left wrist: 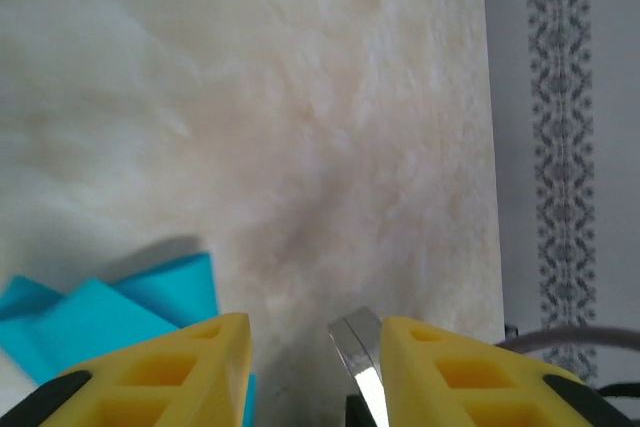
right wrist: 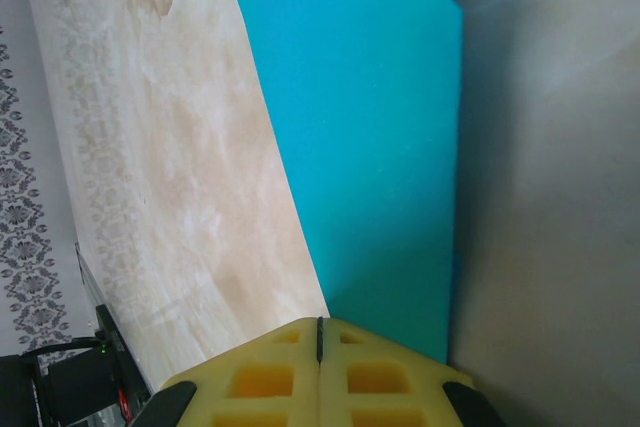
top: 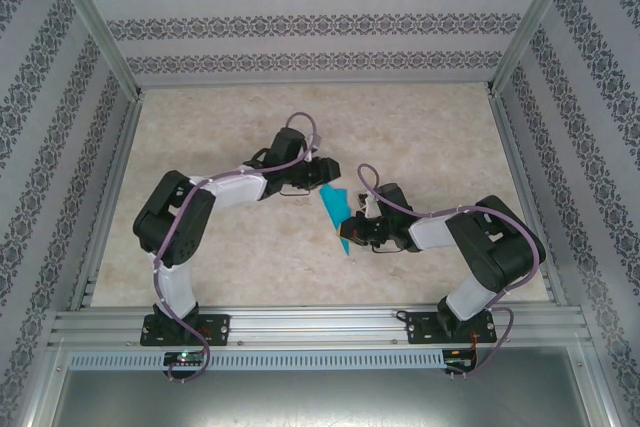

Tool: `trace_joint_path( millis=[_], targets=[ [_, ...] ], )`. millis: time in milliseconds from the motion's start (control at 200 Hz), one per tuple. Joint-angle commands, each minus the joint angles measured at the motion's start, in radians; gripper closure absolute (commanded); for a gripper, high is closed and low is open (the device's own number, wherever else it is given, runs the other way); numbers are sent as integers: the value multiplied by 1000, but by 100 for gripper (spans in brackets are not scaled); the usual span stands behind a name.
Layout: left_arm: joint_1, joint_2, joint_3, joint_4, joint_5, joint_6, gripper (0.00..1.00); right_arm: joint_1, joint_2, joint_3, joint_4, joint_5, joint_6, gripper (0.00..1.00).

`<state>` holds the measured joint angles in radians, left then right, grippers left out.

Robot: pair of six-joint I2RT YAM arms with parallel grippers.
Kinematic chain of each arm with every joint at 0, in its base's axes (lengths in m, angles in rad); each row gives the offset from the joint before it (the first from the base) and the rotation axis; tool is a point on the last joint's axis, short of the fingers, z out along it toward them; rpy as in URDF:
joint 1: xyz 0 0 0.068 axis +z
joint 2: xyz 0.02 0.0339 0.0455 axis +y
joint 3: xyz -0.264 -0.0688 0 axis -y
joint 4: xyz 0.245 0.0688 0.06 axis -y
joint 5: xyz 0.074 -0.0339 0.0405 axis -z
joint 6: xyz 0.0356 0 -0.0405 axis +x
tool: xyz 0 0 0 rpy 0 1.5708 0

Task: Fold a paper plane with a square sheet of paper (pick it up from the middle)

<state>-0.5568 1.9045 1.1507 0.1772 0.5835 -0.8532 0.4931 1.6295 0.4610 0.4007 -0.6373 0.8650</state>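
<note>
1. From the top external camera we see the paper plane (top: 333,209) lying on the pale marbled table (top: 430,137) near its middle, between the two arms. It is a slim teal strip, folded, running from its upper end near the left gripper (top: 310,177) down to a pointed lower end beside the right gripper (top: 353,233). The left gripper sits just at the paper's upper end and the right one at its lower end. From this height we cannot tell how either pair of fingers stands. Patterned walls (top: 300,22) close in the table on three sides.

2. From the left wrist camera we see the left gripper (left wrist: 315,332) with its yellow fingers (left wrist: 170,377) set widely apart, bare table (left wrist: 300,97) showing in the gap and nothing held. The paper plane (left wrist: 110,309) lies at the lower left in overlapping layers, partly under the left-hand finger.

3. From the right wrist camera we see the right gripper (right wrist: 320,327) with its yellow fingers (right wrist: 265,377) pressed together, only a thin seam between them. The paper plane (right wrist: 360,127) spreads as a broad teal panel right down to the fingertips. Whether the fingers nip its edge, we cannot tell. Marbled table (right wrist: 170,147) lies to its left and a grey, shadowed area to its right.
</note>
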Motion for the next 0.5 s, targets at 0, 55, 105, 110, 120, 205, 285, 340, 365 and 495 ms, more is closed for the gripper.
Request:
trace_joint_path(
  millis=[0, 55, 105, 110, 120, 205, 285, 340, 365, 495],
  targets=[
    [-34, 75, 20, 50, 56, -27, 60, -1, 22, -39, -154, 59, -27, 99],
    [-38, 101, 18, 67, 53, -37, 60, -1, 22, -37, -153, 58, -27, 99],
    [-38, 123, 16, 89, 61, -46, 60, -1, 21, -34, -153, 56, -28, 99],
    [-38, 125, 17, 89, 61, -46, 60, -1, 21, -35, -154, 56, -28, 99],
    [-38, 129, 18, 90, 60, -46, 60, -1, 21, -35, -153, 55, -28, 99],
    [-38, 159, 26, 73, 40, -35, 60, -1, 13, -33, -150, 51, -25, 99],
    [-39, 177, 27, 24, -6, -22, 61, -1, -13, -30, -145, 40, -15, 98],
    [-38, 180, 18, 5, -20, -21, 61, 2, -46, -20, -148, 36, -5, 96],
    [-39, 179, 14, -10, -26, -22, 61, 4, -63, -11, -154, 38, 0, 96],
    [-39, 170, -22, -22, -42, -17, 63, 18, -138, 48, -174, 39, 25, 94]
  ],
)
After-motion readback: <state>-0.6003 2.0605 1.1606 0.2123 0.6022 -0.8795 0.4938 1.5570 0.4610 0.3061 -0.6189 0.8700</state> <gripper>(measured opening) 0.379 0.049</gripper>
